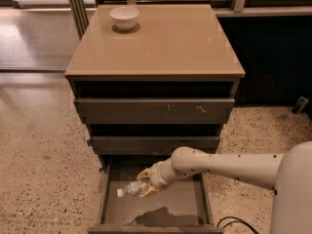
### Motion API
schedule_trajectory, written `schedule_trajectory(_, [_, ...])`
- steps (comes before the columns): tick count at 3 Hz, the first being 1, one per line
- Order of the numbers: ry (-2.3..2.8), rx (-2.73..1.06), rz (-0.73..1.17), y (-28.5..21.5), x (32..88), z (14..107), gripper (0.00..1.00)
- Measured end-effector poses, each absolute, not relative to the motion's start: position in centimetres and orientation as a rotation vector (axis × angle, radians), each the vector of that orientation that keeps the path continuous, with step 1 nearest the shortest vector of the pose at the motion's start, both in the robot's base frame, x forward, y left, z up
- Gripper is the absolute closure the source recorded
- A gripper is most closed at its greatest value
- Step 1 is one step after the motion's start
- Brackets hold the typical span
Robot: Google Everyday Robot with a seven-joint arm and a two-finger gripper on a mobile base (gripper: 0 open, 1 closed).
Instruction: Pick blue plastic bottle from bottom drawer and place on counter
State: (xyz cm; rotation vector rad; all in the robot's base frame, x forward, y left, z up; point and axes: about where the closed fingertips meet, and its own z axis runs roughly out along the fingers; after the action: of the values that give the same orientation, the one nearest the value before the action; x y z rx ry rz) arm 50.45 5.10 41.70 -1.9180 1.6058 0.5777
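Note:
The blue plastic bottle lies roughly level in my gripper, white cap pointing left, lifted clear above the floor of the open bottom drawer. The gripper's yellowish fingers are shut on the bottle's body. My white arm reaches in from the right, over the drawer. The glossy tan counter tops the cabinet above.
A white bowl stands at the counter's back left. The two upper drawers are partly pulled out above the bottom one. Speckled floor lies to the left; a black cable shows at the lower right.

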Motion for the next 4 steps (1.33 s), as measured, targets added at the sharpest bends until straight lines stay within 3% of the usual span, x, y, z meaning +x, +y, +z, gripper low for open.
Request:
schedule_trajectory(2, [1.411, -1.9, 0.554, 5.9, 52.4, 51.9, 1.0])
schedule_trajectory(4, [1.385, -1.915, 0.494, 6.0, 52.8, 54.0, 1.0])
